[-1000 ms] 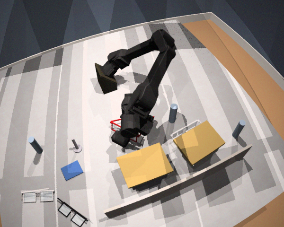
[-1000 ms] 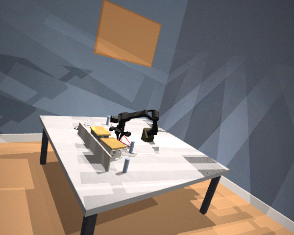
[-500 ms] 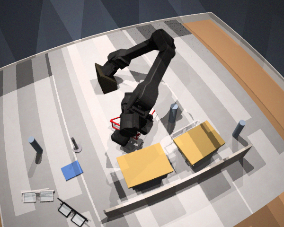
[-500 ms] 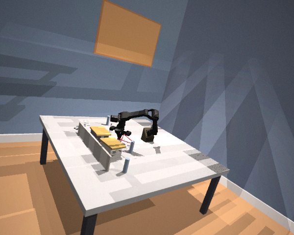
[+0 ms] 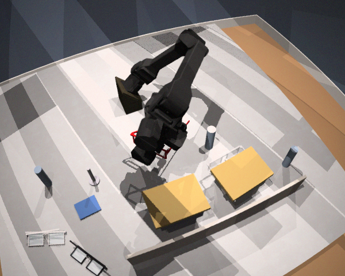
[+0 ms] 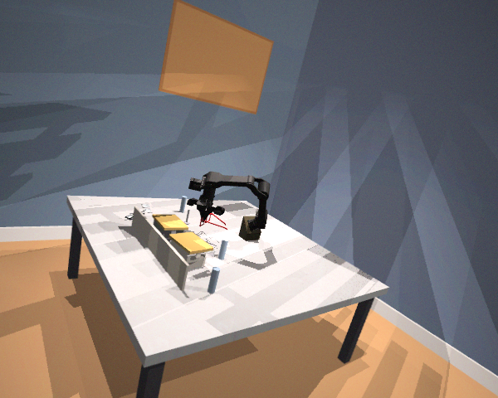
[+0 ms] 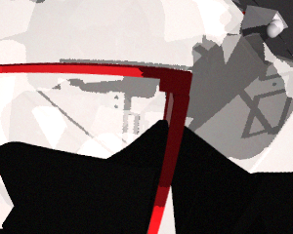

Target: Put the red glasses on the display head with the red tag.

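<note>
Pinched almost shut, the claw (image 5: 160,145) (image 6: 202,219) (image 7: 168,129) of a black robot arm (image 5: 178,95) (image 6: 231,178) grips the red glasses (image 5: 165,153) (image 6: 215,221) (image 7: 178,119) by a slim length of frame below a squared corner, on the arm-base side of the low wall (image 5: 217,222) (image 6: 161,252). The one red pair is thin-rimmed, its temples spread open toward the arm's base; whether it clears the tabletop (image 5: 279,237) (image 6: 257,308) cannot be told. Two yellow boards (image 5: 178,199) (image 5: 241,172) (image 6: 170,222) (image 6: 192,242) stand raised between the claw and the wall, hiding most of what lies beneath; neither a display head nor a red tag can be made out. Three blue-gray cylinders stand upright: one (image 5: 210,138) (image 6: 223,249) on the arm side of the wall, one (image 5: 290,156) (image 6: 213,279) near its end, one (image 5: 42,176) (image 6: 183,204) well apart from its opposite end. Off that opposite end are one small post (image 5: 91,175) on a round foot, one blue square (image 5: 87,207), and two more pairs of glasses, one pale (image 5: 44,234), one black (image 5: 91,257). A narrow gap parts the boards, their far edges close to the wall; wider room opens between the wall and the post.
</note>
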`<state>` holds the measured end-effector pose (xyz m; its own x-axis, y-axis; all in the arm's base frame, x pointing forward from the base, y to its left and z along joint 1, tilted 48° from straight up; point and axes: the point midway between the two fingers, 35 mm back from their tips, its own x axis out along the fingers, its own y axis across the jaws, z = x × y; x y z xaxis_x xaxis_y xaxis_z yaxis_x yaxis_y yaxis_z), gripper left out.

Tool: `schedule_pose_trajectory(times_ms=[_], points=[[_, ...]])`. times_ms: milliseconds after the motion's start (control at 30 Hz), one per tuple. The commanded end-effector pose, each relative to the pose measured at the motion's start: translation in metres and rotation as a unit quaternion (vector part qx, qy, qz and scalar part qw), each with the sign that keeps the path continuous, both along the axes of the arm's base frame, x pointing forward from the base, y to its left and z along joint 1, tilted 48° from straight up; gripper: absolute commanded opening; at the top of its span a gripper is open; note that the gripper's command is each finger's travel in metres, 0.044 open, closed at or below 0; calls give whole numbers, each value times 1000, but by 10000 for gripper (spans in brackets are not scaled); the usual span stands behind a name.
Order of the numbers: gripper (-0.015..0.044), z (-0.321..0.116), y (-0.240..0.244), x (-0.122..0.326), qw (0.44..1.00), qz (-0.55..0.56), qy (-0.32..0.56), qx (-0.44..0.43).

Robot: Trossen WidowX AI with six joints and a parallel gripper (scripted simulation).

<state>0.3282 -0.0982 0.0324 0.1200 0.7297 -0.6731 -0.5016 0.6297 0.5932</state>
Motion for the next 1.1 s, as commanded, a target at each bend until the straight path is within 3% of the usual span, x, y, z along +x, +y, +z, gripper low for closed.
schedule_pose_trajectory(times_ms=[0,533,1067], points=[[0,10,-10,-2,1000,2,-1,-1],[0,-24,-49,2,987,108,-116,-24],[0,-78,-99,-7,928,252,-269,-50]])
